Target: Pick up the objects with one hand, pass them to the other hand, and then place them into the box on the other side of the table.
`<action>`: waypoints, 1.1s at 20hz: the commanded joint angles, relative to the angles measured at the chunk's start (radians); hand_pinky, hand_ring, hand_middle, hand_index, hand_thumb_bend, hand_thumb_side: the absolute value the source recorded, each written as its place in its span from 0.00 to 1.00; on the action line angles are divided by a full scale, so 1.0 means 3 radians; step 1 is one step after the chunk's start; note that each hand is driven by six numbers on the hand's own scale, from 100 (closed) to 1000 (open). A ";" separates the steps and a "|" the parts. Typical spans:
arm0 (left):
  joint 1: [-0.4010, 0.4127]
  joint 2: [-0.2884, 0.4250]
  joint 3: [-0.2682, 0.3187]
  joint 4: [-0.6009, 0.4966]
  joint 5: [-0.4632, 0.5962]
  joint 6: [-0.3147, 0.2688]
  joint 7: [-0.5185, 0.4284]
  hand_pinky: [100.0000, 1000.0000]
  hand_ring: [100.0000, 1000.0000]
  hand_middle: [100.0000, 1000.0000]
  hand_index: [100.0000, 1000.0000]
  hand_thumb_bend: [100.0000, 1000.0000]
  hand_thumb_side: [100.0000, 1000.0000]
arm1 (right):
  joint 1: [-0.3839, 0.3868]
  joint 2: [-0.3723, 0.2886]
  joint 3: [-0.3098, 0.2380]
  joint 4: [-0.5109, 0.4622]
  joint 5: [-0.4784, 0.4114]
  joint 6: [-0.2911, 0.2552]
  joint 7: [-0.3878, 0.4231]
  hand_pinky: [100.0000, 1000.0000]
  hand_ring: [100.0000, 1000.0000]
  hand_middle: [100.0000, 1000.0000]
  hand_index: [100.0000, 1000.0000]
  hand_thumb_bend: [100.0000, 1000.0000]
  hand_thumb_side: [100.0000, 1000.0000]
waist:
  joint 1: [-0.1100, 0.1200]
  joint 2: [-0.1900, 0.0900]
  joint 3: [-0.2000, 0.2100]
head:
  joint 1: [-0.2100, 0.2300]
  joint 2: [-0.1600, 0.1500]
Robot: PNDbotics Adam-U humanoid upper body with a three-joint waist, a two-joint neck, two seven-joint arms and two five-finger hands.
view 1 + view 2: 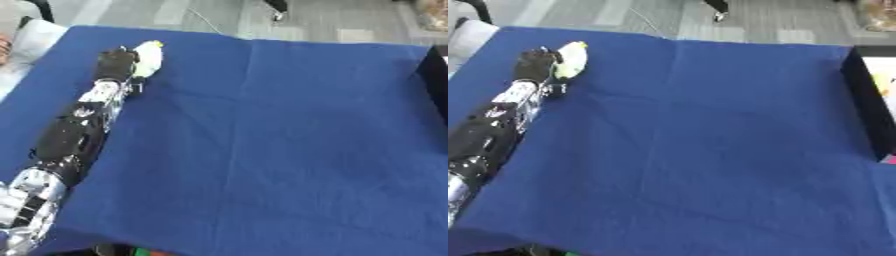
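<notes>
Box (866, 107) clearer right eye, left hand (118, 64) gripping pale object (148, 59)

so here's my count: one arm of mine (74, 135) on the table, the left, with one hand (116, 62) at its end. one pale yellowish-white object (570, 60) against that hand. one blue cloth (262, 150) over one table. one dark-walled box (866, 107) at the right edge, one pink bit (888, 159) by it.
</notes>
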State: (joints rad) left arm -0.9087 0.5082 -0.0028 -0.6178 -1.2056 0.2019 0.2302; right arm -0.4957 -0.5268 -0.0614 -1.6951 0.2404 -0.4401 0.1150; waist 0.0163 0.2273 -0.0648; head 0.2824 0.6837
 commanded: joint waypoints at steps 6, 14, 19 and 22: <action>-0.0028 0.0113 0.0020 -0.0068 0.0174 0.0020 0.0285 0.59 0.34 0.18 0.45 0.00 0.00 | -0.0033 -0.0052 -0.0039 -0.0017 -0.0032 0.0002 0.0020 1.00 1.00 0.76 1.00 0.00 0.36 | -0.0012 -0.0050 0.0006 | 0.0025 -0.0014; -0.0013 0.0181 0.0012 -0.0250 0.0373 -0.0029 0.0321 0.58 0.30 0.10 0.40 0.00 0.03 | -0.0026 -0.0055 -0.0050 -0.0015 -0.0033 0.0014 0.0015 1.00 1.00 0.77 1.00 0.00 0.37 | -0.0009 -0.0060 0.0021 | 0.0025 0.0001; 0.0034 0.0268 -0.0010 -0.0510 0.0563 -0.0073 0.0264 0.58 0.26 0.01 0.33 0.00 0.06 | -0.0017 -0.0057 -0.0055 -0.0016 -0.0033 0.0020 0.0011 1.00 1.00 0.77 1.00 0.00 0.37 | -0.0008 -0.0073 0.0036 | 0.0016 0.0015; 0.0074 0.0328 -0.0026 -0.0660 0.0665 -0.0084 0.0220 0.58 0.24 0.00 0.29 0.00 0.07 | -0.0012 -0.0059 -0.0054 -0.0018 -0.0040 0.0012 0.0018 1.00 1.00 0.77 1.00 0.00 0.37 | -0.0006 -0.0080 0.0046 | 0.0013 0.0025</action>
State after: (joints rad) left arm -0.8729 0.5594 -0.0106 -0.7812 -1.0212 0.1786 0.3014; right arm -0.4918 -0.5267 -0.0671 -1.6944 0.2347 -0.4358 0.1188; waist 0.0156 0.2260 -0.0523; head 0.2884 0.6859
